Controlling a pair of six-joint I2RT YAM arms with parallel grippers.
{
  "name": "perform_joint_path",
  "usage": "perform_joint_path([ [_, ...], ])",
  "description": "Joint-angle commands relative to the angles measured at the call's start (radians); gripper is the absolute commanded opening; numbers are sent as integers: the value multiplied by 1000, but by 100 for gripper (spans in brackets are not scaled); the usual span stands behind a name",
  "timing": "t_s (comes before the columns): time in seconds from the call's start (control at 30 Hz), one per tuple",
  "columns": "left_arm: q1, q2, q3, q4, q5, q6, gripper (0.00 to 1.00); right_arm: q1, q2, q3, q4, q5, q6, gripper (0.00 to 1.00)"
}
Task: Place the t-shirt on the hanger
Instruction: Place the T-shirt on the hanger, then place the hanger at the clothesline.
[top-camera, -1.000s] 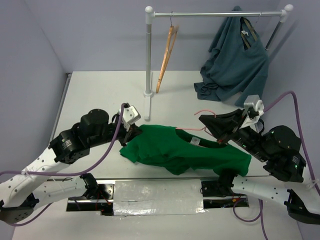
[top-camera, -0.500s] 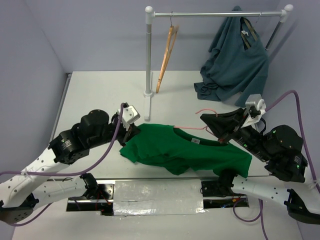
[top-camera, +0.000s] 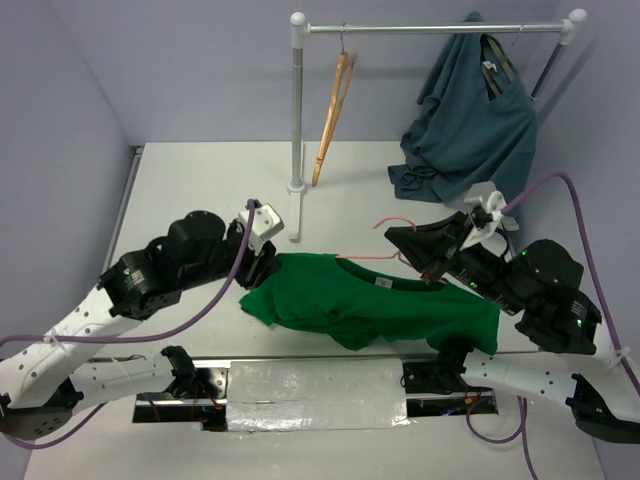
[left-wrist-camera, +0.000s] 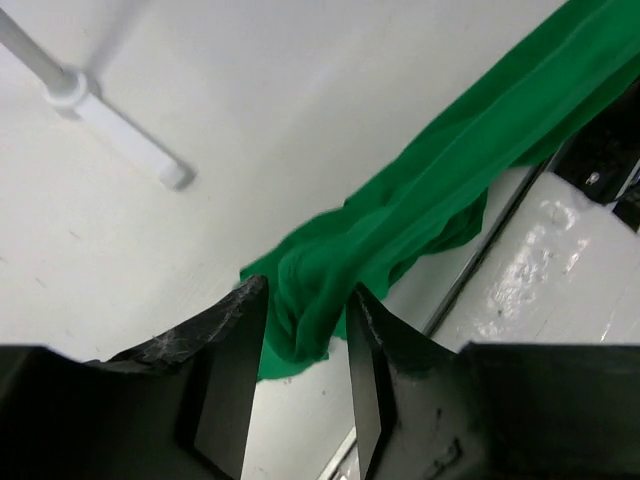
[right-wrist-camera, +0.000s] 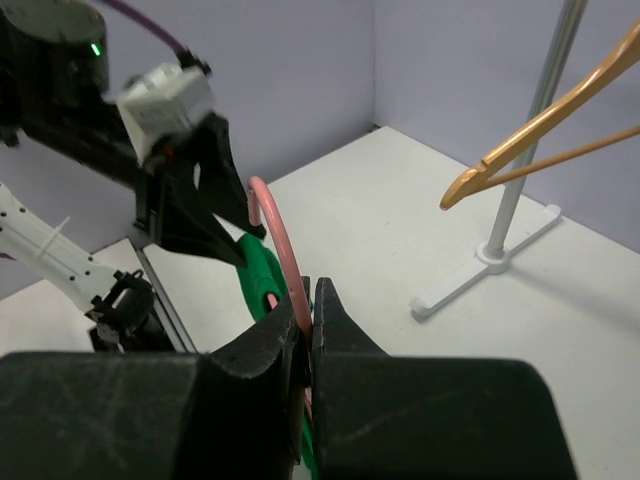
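The bright green t-shirt (top-camera: 370, 305) hangs spread across the near middle of the table, its white neck label (top-camera: 382, 283) facing up. The pink wire hanger (top-camera: 388, 222) runs into its neck. My right gripper (top-camera: 412, 252) is shut on the hanger's wire just below the hook, as the right wrist view shows: gripper (right-wrist-camera: 310, 290), hanger (right-wrist-camera: 275, 225), green cloth (right-wrist-camera: 255, 275) below. My left gripper (top-camera: 268, 262) is at the shirt's left end. In the left wrist view it (left-wrist-camera: 303, 300) stands open, with the bunched shirt end (left-wrist-camera: 430, 190) between the fingertips, well above the table.
A clothes rack (top-camera: 297, 120) stands at the back with its foot (top-camera: 295, 215) near my left gripper. A tan wooden hanger (top-camera: 335, 110) and a dark teal shirt (top-camera: 470, 120) hang on it. A foil-covered strip (top-camera: 315, 395) lies at the near edge.
My right gripper has moved left and slightly back with the hanger, and the shirt has shifted left with it. My left gripper has stayed at the shirt's left end.
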Motion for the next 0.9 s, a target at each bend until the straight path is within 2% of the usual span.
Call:
perform_joint_path([
  [0.0, -1, 25, 209, 1, 44, 40, 51, 4, 64, 42, 53, -41, -3, 0],
  [0.1, 1, 77, 286, 21, 162, 60, 56, 4, 105, 34, 79, -70, 1, 0],
  [0.27, -1, 143, 276, 62, 300, 99, 57, 6, 142, 22, 136, -112, 27, 0],
  [0.43, -1, 123, 156, 146, 360, 135, 58, 4, 186, 30, 181, -153, 38, 0],
  [0.7, -1, 123, 114, 148, 403, 159, 58, 6, 182, 21, 222, -171, 60, 0],
  [0.8, -1, 120, 111, 136, 401, 165, 55, 6, 179, 21, 225, -170, 60, 0],
  [0.83, -1, 121, 113, 128, 401, 167, 44, 6, 182, 21, 222, -168, 60, 0],
  [0.87, 1, 121, 111, 128, 401, 170, 44, 6, 182, 21, 221, -168, 60, 0],
])
